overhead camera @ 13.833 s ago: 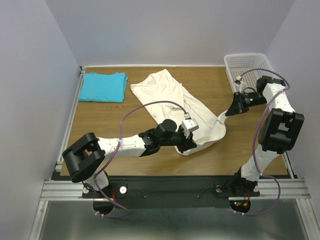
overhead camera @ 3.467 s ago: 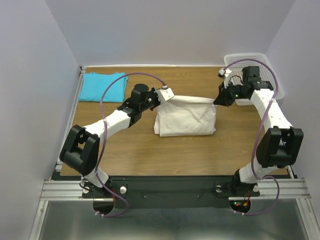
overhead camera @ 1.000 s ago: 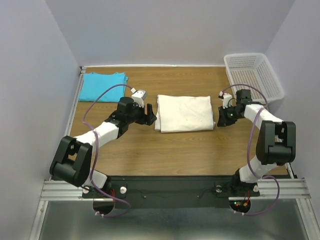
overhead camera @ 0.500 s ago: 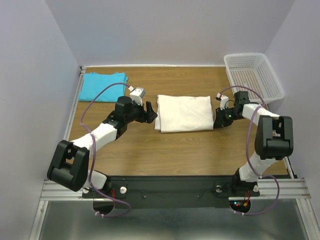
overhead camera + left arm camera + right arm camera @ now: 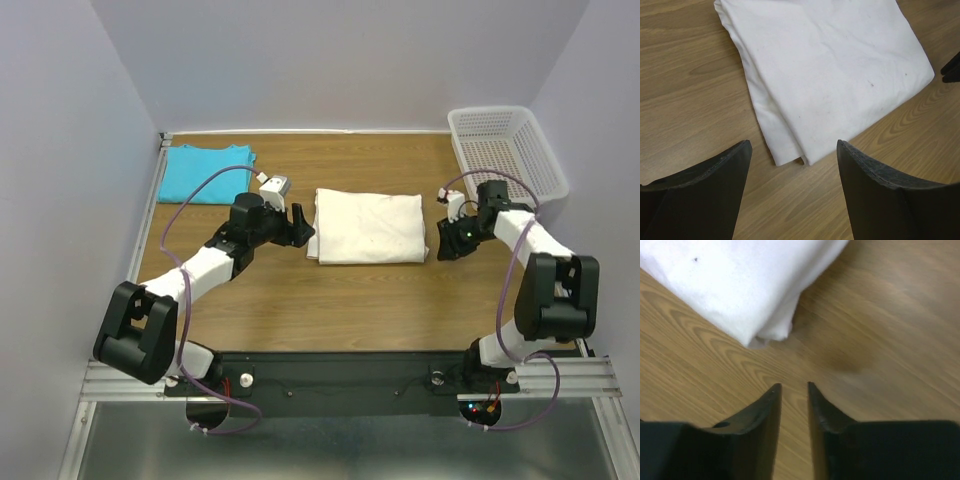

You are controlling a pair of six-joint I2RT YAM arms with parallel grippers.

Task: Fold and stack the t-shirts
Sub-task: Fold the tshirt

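The cream t-shirt (image 5: 367,227) lies folded mid-way across the table (image 5: 300,290), and the turquoise t-shirt (image 5: 208,173) lies folded at the far left corner. The left gripper (image 5: 793,144) is spread wide and empty beside the cream t-shirt. The right gripper (image 5: 793,385) is narrowly parted and seems clear of the cloth, though the view is blurred.

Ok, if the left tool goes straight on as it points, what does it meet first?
Most likely the folded cream t-shirt: its near corner lies ahead of the open left tool. Angled down, it might touch the table first.
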